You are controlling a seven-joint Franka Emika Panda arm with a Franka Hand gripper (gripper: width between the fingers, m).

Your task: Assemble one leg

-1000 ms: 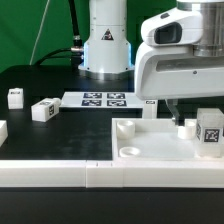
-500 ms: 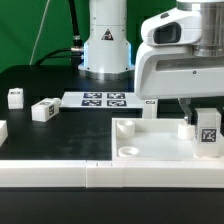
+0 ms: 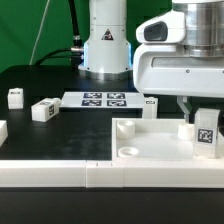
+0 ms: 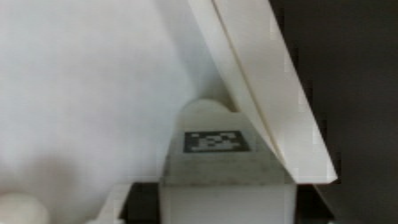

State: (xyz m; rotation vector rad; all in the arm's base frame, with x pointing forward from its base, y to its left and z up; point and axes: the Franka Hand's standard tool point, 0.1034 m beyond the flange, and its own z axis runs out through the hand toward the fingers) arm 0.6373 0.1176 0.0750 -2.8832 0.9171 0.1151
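Observation:
My gripper (image 3: 203, 118) is shut on a leg (image 3: 208, 130), a stubby white post with a black-and-white tag facing the camera. It holds the leg upright over the large white panel (image 3: 155, 138), at the exterior view's right, close to the panel's raised rim. In the wrist view the leg (image 4: 221, 180) fills the space between the dark fingers (image 4: 143, 200). Its tag (image 4: 217, 142) faces the camera and the panel's rim (image 4: 267, 90) runs alongside. Whether the leg's base touches the panel is hidden.
Two loose legs (image 3: 15, 97) (image 3: 44, 110) lie on the black table at the exterior view's left, and a third (image 3: 2, 130) stands by the right end of the marker board. The marker board (image 3: 105, 99) lies before the robot base (image 3: 105, 45). A round corner socket (image 3: 130, 152) shows in the panel.
The gripper has shifted slightly toward the exterior view's left and a little upward. The leg still sits between the fingers. The loose legs have not moved.

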